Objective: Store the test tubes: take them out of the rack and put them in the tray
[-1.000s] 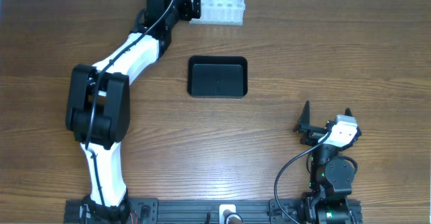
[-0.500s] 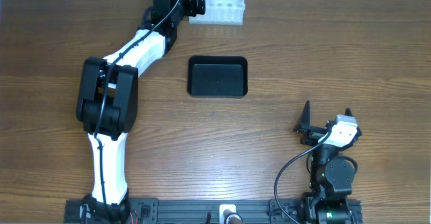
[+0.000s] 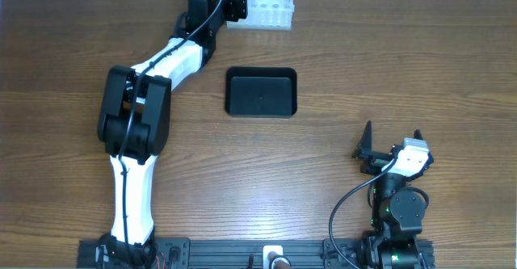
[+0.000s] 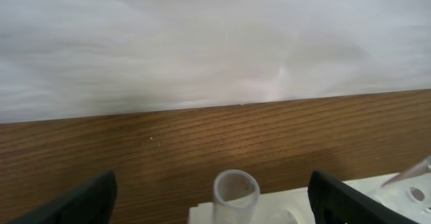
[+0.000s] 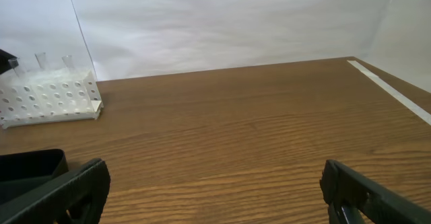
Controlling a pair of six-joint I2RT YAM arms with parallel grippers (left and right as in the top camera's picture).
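Left hand [image 4: 215, 204] has advanced (fingers apart) astride tube [image 4: 236, 192] at rack [image 3: 268, 10] edge.

One white perforated plastic rack [image 3: 266, 14] at twelve o'clock. One black rectangular plastic tray [image 3: 261, 95] near centre. Three clear open-topped test tubes [image 4: 236, 192] counted (any others too small to tell).

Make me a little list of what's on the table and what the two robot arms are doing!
Table: brown wood
Rack: white, at the far side, clear tubes standing in it
Tray: black, empty, in the middle
Left gripper: open, at the rack's left end in the top view, a finger on each side of one test tube
Right gripper: open, holding nothing, near its own base, far from rack and tray
Tubes in tray: none yet
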